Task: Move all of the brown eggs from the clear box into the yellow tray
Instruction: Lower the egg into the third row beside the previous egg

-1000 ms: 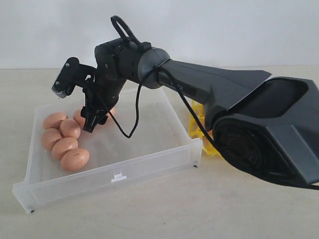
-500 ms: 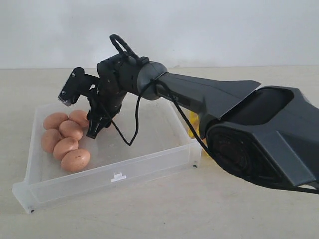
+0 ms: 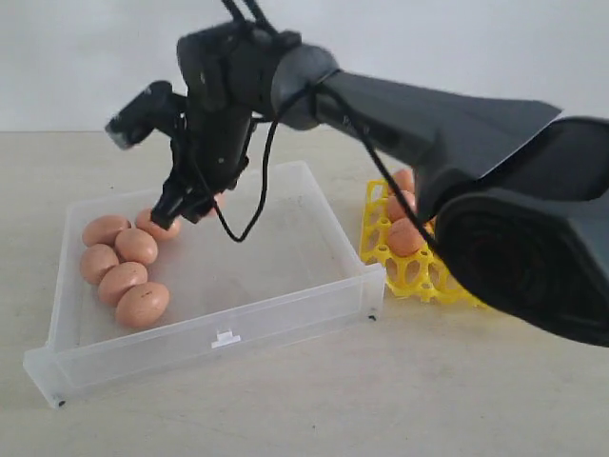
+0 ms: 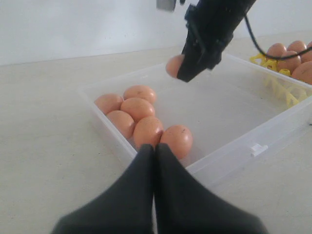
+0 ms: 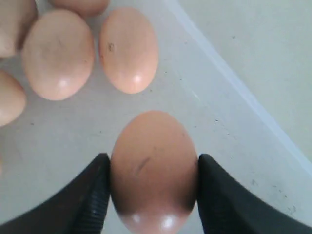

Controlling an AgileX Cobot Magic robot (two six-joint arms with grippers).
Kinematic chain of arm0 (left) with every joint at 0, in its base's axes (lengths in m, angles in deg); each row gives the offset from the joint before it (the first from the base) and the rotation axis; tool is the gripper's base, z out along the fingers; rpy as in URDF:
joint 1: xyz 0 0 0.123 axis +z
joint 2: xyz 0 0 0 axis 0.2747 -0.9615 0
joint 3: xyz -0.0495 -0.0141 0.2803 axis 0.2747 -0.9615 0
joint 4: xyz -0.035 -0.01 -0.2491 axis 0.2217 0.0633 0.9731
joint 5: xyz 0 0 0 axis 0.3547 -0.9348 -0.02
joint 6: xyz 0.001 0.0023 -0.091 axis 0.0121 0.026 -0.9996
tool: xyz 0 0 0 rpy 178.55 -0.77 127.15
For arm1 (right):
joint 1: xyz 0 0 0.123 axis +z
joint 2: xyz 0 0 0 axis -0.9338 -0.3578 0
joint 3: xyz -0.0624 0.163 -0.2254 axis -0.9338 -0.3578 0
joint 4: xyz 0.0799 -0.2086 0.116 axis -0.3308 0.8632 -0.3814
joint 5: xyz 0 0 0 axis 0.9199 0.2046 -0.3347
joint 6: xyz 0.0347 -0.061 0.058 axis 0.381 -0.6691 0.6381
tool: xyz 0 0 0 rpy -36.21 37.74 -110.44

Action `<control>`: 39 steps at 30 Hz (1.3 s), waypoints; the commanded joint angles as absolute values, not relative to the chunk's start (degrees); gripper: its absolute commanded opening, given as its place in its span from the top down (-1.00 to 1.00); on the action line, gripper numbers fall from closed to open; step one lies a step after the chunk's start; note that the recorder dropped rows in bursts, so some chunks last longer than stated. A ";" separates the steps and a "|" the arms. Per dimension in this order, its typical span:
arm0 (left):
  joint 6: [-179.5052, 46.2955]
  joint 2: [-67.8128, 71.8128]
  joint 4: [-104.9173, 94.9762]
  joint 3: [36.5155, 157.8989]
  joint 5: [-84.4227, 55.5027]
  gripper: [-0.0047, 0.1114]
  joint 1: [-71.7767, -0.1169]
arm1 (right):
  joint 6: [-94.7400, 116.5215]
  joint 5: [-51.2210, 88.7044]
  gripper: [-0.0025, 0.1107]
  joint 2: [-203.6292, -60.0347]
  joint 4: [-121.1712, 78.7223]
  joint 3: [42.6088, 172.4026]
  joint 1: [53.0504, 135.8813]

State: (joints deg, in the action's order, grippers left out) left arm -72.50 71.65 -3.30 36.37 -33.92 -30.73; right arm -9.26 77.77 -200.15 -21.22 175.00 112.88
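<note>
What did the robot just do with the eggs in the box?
The right hand closed on one egg and rose, lifting it up off the floor of the clear box. The other six eggs stayed where they lay, and the box did not move.

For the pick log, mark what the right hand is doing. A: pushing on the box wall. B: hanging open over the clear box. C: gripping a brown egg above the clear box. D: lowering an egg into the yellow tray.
C: the right hand clamps a brown egg between its fingers, above the clear box.
</note>
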 commanded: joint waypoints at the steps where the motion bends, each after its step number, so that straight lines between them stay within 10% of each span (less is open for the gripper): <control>1: -72.47 71.81 -2.86 36.52 -33.79 0.99 -30.74 | 0.53 79.34 0.96 -192.99 -23.14 174.85 112.59; 10: -72.47 71.81 -2.86 36.52 -33.79 0.99 -30.74 | 7.69 1.63 0.96 -165.14 -27.34 112.85 112.82; 16: -72.47 71.81 -2.86 36.52 -33.79 0.99 -30.74 | 7.44 -41.76 0.96 -153.49 -67.04 77.68 107.02; 20: -72.47 71.81 -2.86 36.52 -33.79 0.99 -30.74 | 30.60 -20.72 0.96 -153.12 -7.02 73.99 83.75; 24: -72.47 71.81 -2.86 36.52 -33.79 0.99 -30.74 | 69.34 -38.60 0.96 -157.91 57.73 83.89 63.98; 39: -72.47 71.81 -2.86 36.52 -33.79 0.99 -30.74 | 61.33 -33.42 0.96 -171.19 55.63 89.39 61.69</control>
